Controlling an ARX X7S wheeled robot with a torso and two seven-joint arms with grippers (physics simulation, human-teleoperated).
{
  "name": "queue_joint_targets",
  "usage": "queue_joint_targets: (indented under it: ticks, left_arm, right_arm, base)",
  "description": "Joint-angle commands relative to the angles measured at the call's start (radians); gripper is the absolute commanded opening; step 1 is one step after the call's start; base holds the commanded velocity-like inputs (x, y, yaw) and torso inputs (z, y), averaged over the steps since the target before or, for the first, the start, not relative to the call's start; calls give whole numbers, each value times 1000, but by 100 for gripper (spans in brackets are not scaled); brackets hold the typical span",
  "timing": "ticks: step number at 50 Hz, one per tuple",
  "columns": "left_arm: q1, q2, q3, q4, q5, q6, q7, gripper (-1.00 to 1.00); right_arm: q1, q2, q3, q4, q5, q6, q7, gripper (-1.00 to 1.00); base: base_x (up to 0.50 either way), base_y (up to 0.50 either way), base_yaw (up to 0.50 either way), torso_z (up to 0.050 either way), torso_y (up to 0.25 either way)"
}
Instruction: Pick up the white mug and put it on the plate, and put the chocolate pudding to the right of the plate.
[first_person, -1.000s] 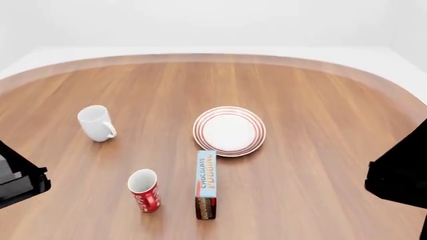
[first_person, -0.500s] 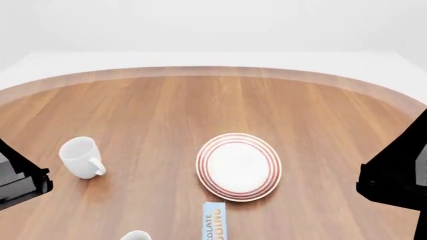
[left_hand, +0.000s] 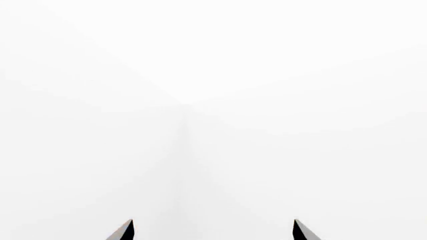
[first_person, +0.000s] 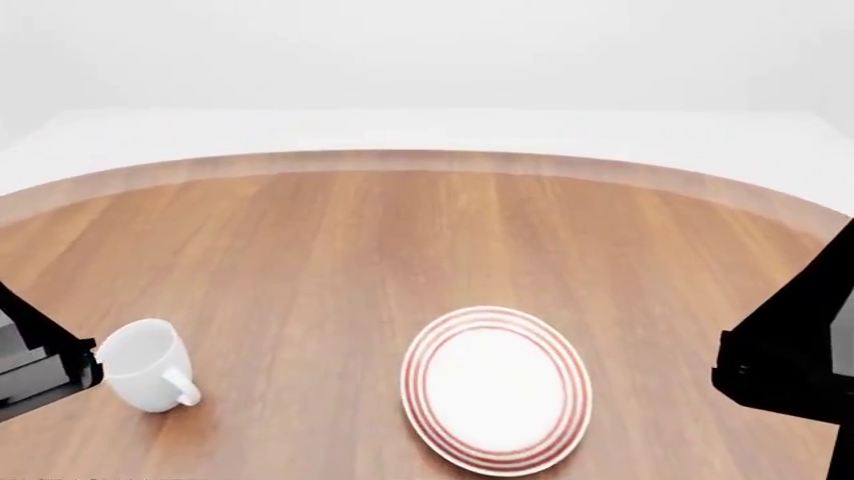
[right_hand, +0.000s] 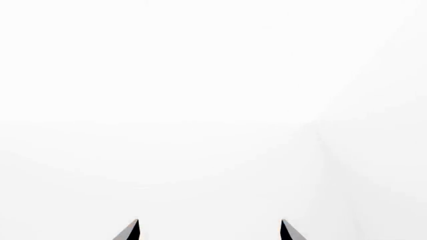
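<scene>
Pudding had slid out of the head view as it tilted up within 1 second. White mug (first_person: 144, 364) stood at 9 o'clock of the plate (first_person: 497, 390), apart. Left gripper (left_hand: 212, 231) and right gripper (right_hand: 208, 230) pointed at blank white, fingertips spread, holding nothing; neither had started reaching.

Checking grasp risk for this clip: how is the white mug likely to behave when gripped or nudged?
The white mug looks rigid and glossy, so pads may slip on its smooth wall. It stands upright on the wooden table, so it is probably stable. Its loop handle sticks out sideways, so a push there would likely spin it.
</scene>
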Motion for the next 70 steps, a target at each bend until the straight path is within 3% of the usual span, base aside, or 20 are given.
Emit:
queue_joint_targets:
  ticks: [1, 29, 38, 59, 65, 66, 67, 70]
  left_arm:
    - [4, 13, -29, -1, 9, 7, 12, 100]
    - [9, -2, -14, -14, -7, 2, 2, 100]
    - [-6, -20, 17, -16, 6, -74, 13, 100]
    - [-5, -22, 25, -13, 22, -93, -8, 100]
    - [-43, -13, 68, 26, 57, -242, -17, 100]
    - [-91, 5, 100, 69, 53, -392, -18, 100]
    - [-96, 4, 102, 74, 54, -403, -18, 100]
    - [-209, 45, 173, 142, 72, -695, -31, 100]
  right_arm:
    - [-6, -12, 20, -2, -8, -19, -21, 100]
    - [-9, 1, 1, -1, -27, -12, -3, 100]
    - [-8, 5, -1, 3, -24, -14, 3, 100]
    - [-12, 14, -10, 5, -31, -14, 16, 100]
    - [-12, 17, -12, 3, -31, -12, 20, 100]
    - [-13, 16, -13, 9, -32, -18, 19, 100]
    - [-13, 17, -14, 9, -32, -18, 19, 100]
    - [-13, 18, -16, 11, -32, -20, 20, 100]
  base:
    - [500, 8, 0, 0, 0]
    - [41, 154, 0, 0, 0]
    - [0, 0, 0, 0, 0]
    - [0, 0, 0, 14, -227]
    - [0, 0, 0, 0, 0]
    - [0, 0, 0, 0, 0]
    - [0, 0, 0, 0, 0]
    - [0, 0, 0, 0, 0]
